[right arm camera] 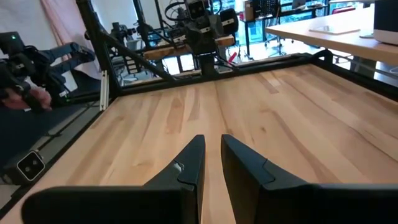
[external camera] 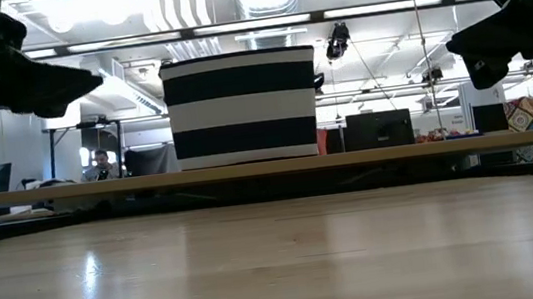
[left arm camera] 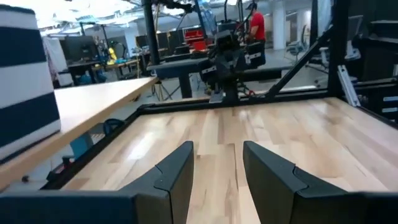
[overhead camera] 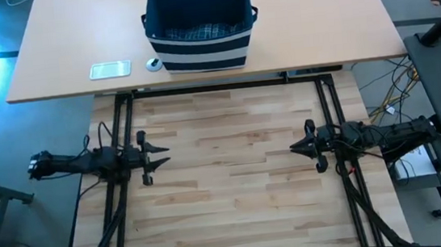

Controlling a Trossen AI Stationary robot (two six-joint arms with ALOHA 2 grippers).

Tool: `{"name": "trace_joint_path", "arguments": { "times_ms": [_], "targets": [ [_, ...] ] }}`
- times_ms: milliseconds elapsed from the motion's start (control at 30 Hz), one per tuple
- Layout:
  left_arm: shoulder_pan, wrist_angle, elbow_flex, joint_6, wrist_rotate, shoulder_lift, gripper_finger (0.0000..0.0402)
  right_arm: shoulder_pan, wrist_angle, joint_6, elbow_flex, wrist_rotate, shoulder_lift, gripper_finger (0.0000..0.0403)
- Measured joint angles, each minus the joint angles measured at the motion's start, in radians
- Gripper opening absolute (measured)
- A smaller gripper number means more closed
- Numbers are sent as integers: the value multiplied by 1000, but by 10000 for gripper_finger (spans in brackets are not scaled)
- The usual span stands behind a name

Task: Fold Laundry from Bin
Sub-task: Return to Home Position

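Navy striped bin (overhead camera: 202, 56) top centre on far bench (overhead camera: 58, 42), plaid laundry (overhead camera: 200, 33) inside. Looks soft, light, saggy; I'd grab rim. Left end effector (overhead camera: 159, 156), right end effector (overhead camera: 297, 146): empty, narrow gap, mid-frame sides.

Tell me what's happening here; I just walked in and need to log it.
Nothing is being handled. The left gripper and the right gripper hang empty at opposite sides of the wooden work table. The bin stands on the tan table beyond it, with plaid laundry inside.
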Motion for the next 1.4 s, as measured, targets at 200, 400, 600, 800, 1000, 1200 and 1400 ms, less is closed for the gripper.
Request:
{"name": "trace_joint_path", "arguments": {
  "times_ms": [200,400,600,800,1000,1200,1400],
  "targets": [
    [0,-2,11,-11,-9,54,125,0,1,-1,1,0,0,47],
    [0,2,13,-12,-9,86,125,0,1,-1,1,0,0,47],
    [0,2,13,-12,-8,113,125,0,1,0,2,0,0,47],
    [0,3,13,-12,-8,135,125,0,1,-1,3,0,0,47],
    [0,3,15,-12,-8,152,125,0,1,-1,3,0,0,47],
    [0,3,15,-12,-8,163,125,0,1,-1,3,0,0,47],
    [0,3,15,-12,-8,171,125,0,1,0,3,0,0,47]
  ]
}}
